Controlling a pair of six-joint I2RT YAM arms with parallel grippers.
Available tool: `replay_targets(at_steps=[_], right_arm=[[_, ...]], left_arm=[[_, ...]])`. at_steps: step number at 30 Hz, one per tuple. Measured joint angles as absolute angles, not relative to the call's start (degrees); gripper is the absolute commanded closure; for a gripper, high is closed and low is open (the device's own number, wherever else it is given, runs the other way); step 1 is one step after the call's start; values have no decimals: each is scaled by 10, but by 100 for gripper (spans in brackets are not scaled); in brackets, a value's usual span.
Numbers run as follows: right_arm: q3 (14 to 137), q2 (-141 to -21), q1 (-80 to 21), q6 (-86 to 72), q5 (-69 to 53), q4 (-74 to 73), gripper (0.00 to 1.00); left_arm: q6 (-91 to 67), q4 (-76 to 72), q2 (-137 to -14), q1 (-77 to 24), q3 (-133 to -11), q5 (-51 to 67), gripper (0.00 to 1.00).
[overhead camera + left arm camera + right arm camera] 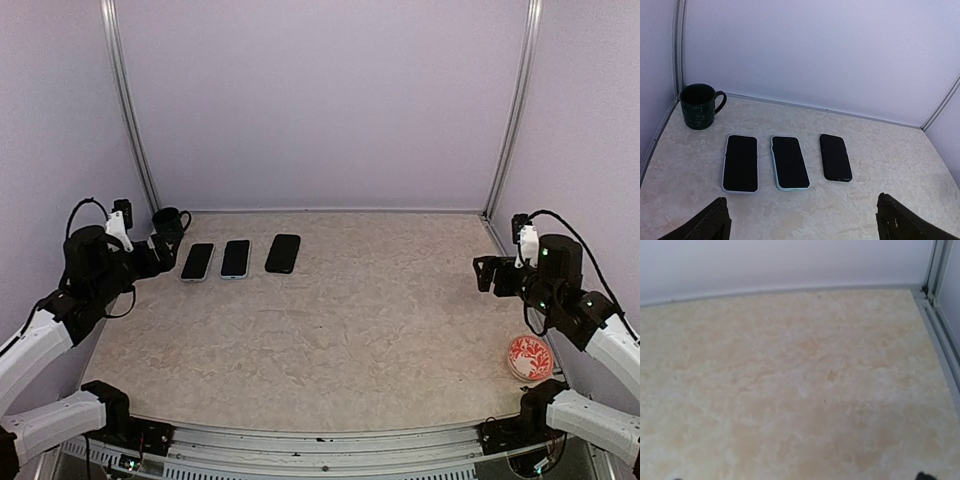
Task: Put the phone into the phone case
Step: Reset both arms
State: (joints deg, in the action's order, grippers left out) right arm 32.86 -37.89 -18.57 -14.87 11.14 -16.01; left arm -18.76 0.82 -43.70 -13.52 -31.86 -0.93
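Landmark: dark mug point(699, 106), upright, handle pointing right in the left wrist view.

- Three flat dark slabs lie in a row on the table point(350, 330), just nearer than the mug and running off to its right. They are side by side, long edges roughly parallel, not touching.
- The white-rimmed phone point(740, 163) is closest to the mug, then the blue-rimmed phone point(789, 162). The black phone point(835, 157) is farthest from the mug.
- Can't tell which of the three is a bare phone and which an empty case (all faces read plain black; rims are the only difference).
- Left gripper point(165, 252) hangs high above the table, well short of the mug, aimed over the row. Jaws are wide and hold nothing. In its own camera only the two finger tips point(710, 222) show, cut off at the bottom corners.
- Right gripper point(485, 272) is well apart from the mug, across the table. Jaws are spread wide and empty. Its wrist view is blurred bare tabletop, with only specks of the tips at the bottom edge.
- Red patterned dish point(530, 357) sits far from the mug at the near right edge, partly under the right arm. Its contents can't be made out.
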Motion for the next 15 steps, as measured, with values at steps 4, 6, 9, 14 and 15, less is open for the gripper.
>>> replay_targets(at_steps=[4, 6, 9, 14, 15], right_arm=[[329, -390, -185, -141, 109, -162, 0], [327, -374, -186, -133, 101, -160, 1], [312, -308, -186, -123, 95, -153, 1], [291, -173, -186, -114, 109, -140, 1], [290, -156, -186, -114, 115, -136, 1]], left_arm=[[-181, 10, -415, -137, -317, -27, 1], [-176, 14, -401, -139, -317, -41, 1], [-173, 22, -371, -143, -310, -57, 1], [-164, 38, -333, -143, -298, -74, 1], [-164, 44, -328, -144, -297, -77, 1]])
